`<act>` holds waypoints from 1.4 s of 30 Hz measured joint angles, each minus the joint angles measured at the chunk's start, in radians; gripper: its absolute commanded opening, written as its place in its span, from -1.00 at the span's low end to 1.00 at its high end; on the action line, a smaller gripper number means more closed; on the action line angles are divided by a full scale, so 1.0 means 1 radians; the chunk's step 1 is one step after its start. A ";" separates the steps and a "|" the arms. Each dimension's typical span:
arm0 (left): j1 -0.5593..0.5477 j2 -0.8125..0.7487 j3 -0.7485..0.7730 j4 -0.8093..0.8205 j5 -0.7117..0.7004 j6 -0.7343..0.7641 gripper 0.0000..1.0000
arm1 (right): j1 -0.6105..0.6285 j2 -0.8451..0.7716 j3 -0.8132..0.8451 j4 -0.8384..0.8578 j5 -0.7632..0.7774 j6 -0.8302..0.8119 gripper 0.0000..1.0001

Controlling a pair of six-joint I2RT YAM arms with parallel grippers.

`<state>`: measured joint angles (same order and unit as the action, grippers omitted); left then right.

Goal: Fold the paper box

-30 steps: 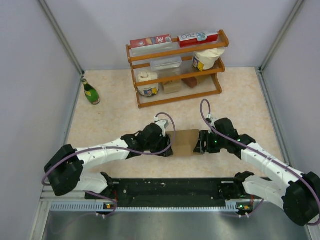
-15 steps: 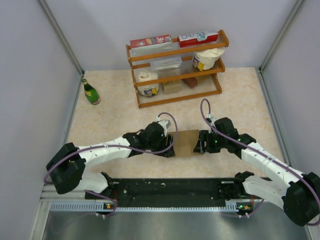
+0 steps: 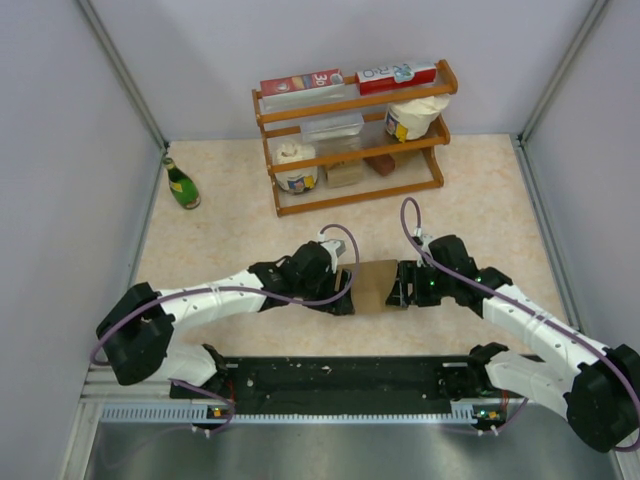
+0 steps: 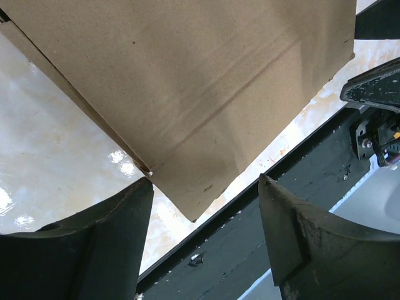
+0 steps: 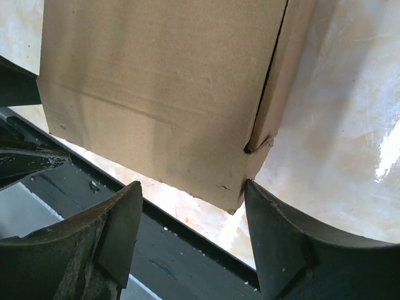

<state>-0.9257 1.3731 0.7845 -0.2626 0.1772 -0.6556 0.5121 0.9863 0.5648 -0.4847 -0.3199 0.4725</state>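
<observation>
The paper box (image 3: 376,285) is a small plain brown carton lying on the table between my two grippers. My left gripper (image 3: 346,291) is at its left end, open, with the carton's near corner (image 4: 187,94) between the spread fingers (image 4: 106,244), not clamped. My right gripper (image 3: 401,286) is at its right end, also open. In the right wrist view the carton (image 5: 156,81) fills the top, with a side seam and a dented corner next to my right finger (image 5: 294,244).
A wooden rack (image 3: 352,140) at the back holds red printed cartons, white tubs and small boxes. A green bottle (image 3: 182,184) stands at the far left. A black strip (image 3: 340,378) runs along the table's near edge, close below the carton.
My left gripper has edged slightly right at the carton's left end, and now covers its left edge. The right arm and the carton have stayed put.
</observation>
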 measured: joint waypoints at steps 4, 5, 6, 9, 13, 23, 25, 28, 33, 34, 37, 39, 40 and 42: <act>0.000 0.010 0.000 0.000 0.007 0.000 0.44 | 0.000 0.000 0.000 -0.002 -0.001 0.000 0.32; 0.000 0.012 0.000 -0.001 0.009 0.000 0.44 | 0.000 0.000 0.000 -0.003 -0.002 0.000 0.32; 0.000 0.012 0.000 -0.001 0.010 0.000 0.45 | 0.000 0.000 0.000 -0.003 -0.003 -0.001 0.32; 0.000 0.012 0.000 -0.001 0.011 0.001 0.50 | 0.000 0.000 0.000 -0.003 -0.004 -0.002 0.33; 0.000 0.013 0.002 -0.008 0.009 0.006 0.61 | 0.000 0.006 0.000 -0.004 -0.010 -0.008 0.35; 0.000 0.013 0.037 -0.045 -0.029 0.023 0.65 | 0.000 0.014 0.008 -0.005 -0.022 -0.009 0.36; 0.001 0.019 0.040 -0.047 -0.032 0.026 0.65 | 0.000 0.016 0.008 -0.005 -0.022 -0.009 0.36; 0.001 0.031 0.040 -0.048 -0.033 0.027 0.61 | 0.000 0.016 0.008 -0.005 -0.023 -0.010 0.36; 0.001 0.036 0.040 -0.048 -0.031 0.026 0.46 | 0.000 0.017 0.008 -0.006 -0.023 -0.014 0.29; 0.002 0.037 0.040 -0.047 -0.029 0.026 0.43 | 0.000 0.017 0.008 -0.006 -0.023 -0.016 0.28; 0.003 0.040 0.040 -0.047 -0.026 0.026 0.34 | 0.000 0.018 0.008 -0.010 -0.022 -0.018 0.23; 0.003 0.042 0.040 -0.047 -0.024 0.026 0.26 | 0.000 0.018 0.008 -0.014 -0.021 -0.019 0.22; 0.004 0.043 0.040 -0.048 -0.024 0.025 0.23 | 0.000 0.019 0.008 -0.016 -0.020 -0.019 0.20; 0.005 0.043 0.040 -0.052 -0.025 0.026 0.17 | 0.000 0.019 0.008 -0.019 -0.017 -0.019 0.18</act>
<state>-0.9203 1.4162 0.8246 -0.3149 0.1524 -0.6296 0.5121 1.0058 0.5728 -0.5037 -0.3370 0.4530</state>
